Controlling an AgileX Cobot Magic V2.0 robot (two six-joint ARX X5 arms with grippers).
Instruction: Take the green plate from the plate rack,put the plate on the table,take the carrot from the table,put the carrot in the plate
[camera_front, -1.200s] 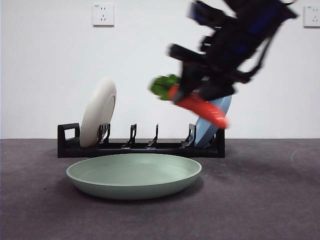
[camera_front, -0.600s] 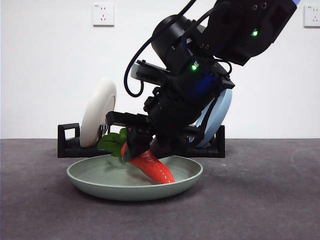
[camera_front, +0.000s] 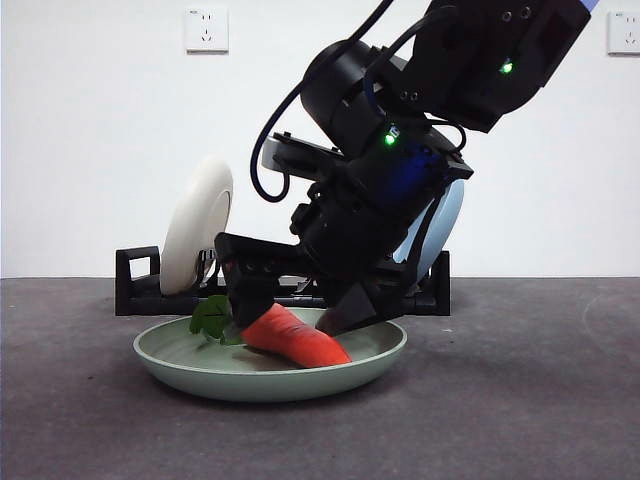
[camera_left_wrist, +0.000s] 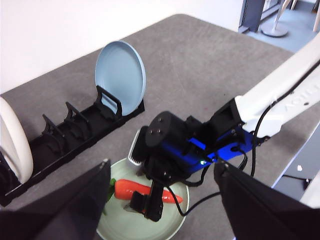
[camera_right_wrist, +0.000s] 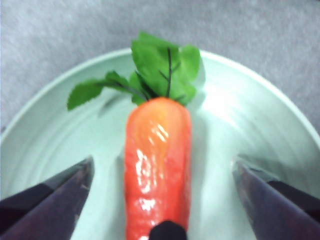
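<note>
The green plate (camera_front: 170, 362) lies flat on the table (camera_front: 520, 400) in front of the plate rack (camera_front: 137, 285). The carrot (camera_front: 295, 337) lies in the plate, leaves toward the white plate's end of the rack. My right gripper (camera_front: 292, 300) is down over the plate, jaws open, one on each side of the carrot and apart from it. The right wrist view shows the carrot (camera_right_wrist: 157, 170) free on the plate (camera_right_wrist: 240, 125) between the open jaws of that gripper (camera_right_wrist: 161, 200). My left gripper (camera_left_wrist: 162, 165) is open and empty, high above the carrot (camera_left_wrist: 132, 190) and plate (camera_left_wrist: 112, 225).
A cream-white plate (camera_front: 197, 225) stands in the rack's handle end and a blue plate (camera_front: 440, 225) in the other end, partly behind the right arm. The rack (camera_left_wrist: 65, 135) has empty slots between them. The table edge (camera_left_wrist: 280, 170) lies beyond the right arm.
The right gripper came down with the carrot into the green plate and opened. The carrot went from held tilted on its tip to lying flat in the plate.
</note>
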